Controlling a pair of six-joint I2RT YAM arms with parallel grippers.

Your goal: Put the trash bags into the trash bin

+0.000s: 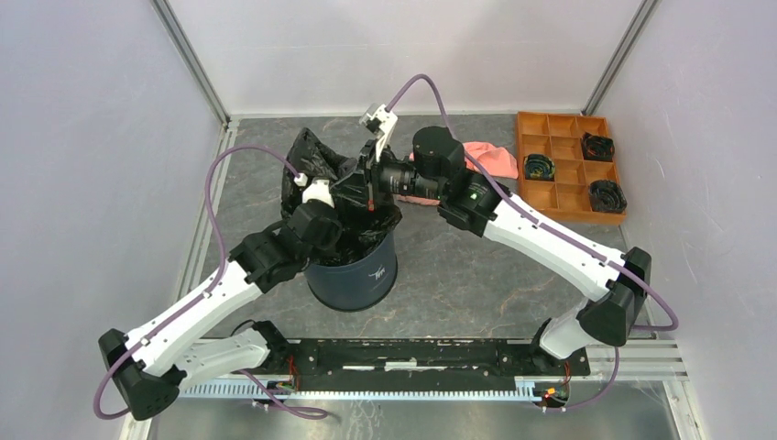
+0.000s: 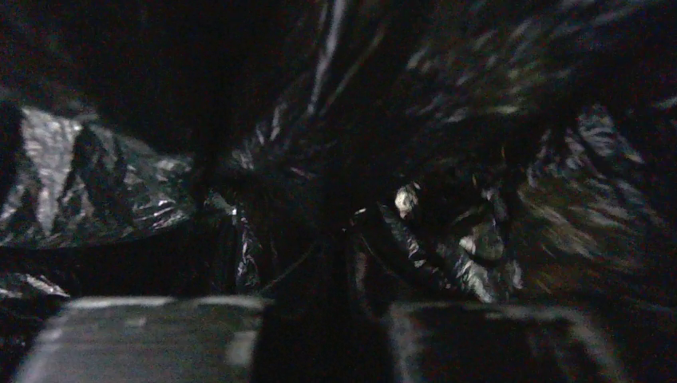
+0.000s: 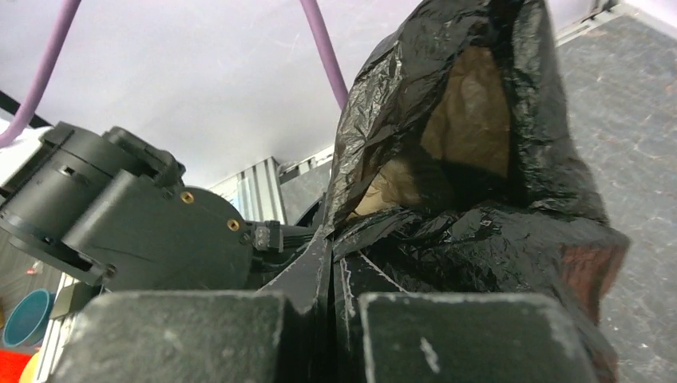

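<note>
From above, I saw the trash bag [image 1: 318, 163] draped over the far rim of the trash bin [image 1: 353, 275], with bare table [image 1: 458, 275] open to its right. My left wrist view was all black film, the left gripper [image 2: 323, 335] just starting to open. In my right wrist view, the right gripper [image 3: 331, 319] pinched 1 fold.

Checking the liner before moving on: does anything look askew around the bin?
Yes. The trash bag sits lopsided: bunched over the trash bin, with one crumpled flap sticking up past its far-left rim rather than inside.
</note>
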